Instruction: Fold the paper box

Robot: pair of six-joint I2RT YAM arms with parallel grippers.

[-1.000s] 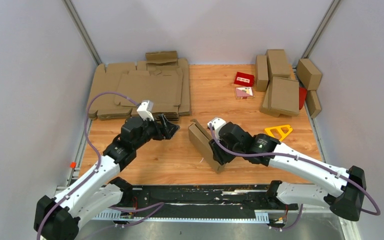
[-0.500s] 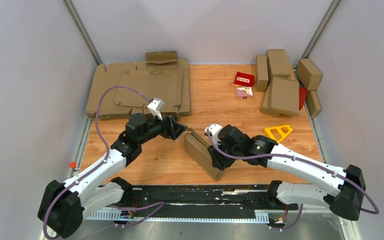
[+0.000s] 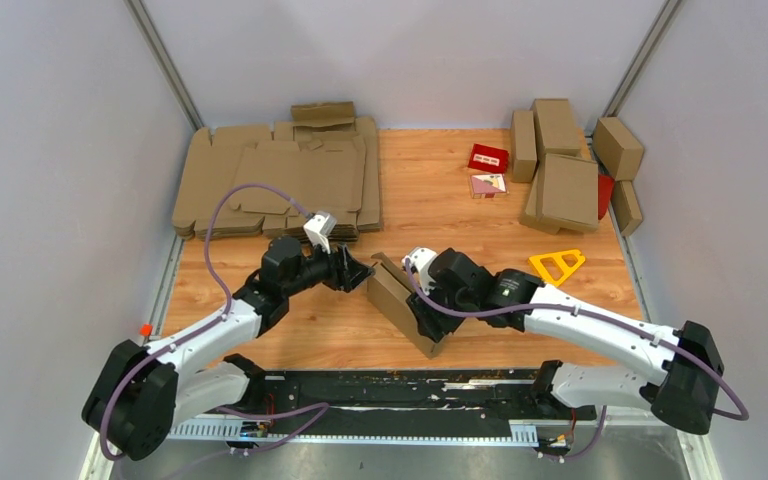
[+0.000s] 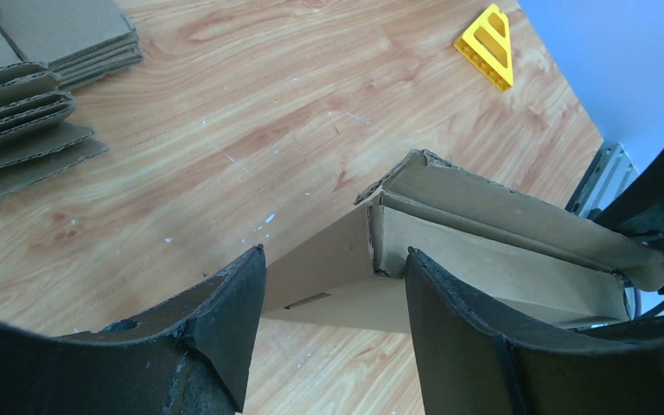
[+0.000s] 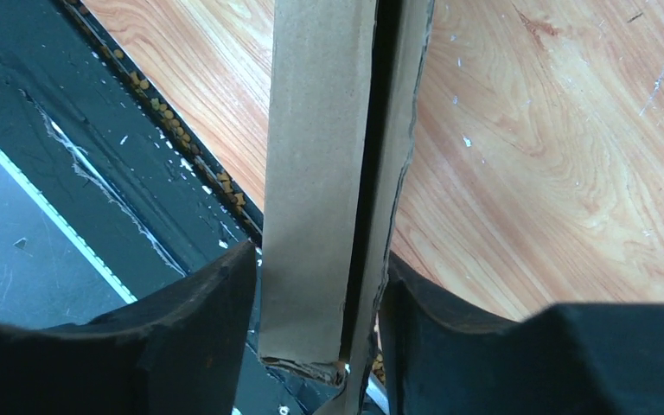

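Wooden table (image 3: 430, 195): cardboard blanks (image 3: 280, 180), boxes (image 3: 565, 185)

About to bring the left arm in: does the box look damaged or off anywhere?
Yes. The paper box, on edge between the right gripper's opening jaws, has a frayed, torn corner at its near end, and its folded layers gape instead of lying flush. The left gripper is open by the far end.

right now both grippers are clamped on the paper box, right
Neither. The right gripper is opening around the paper box; the left gripper is open, its jaws apart with the box's corner ahead of them, as the left wrist view shows.
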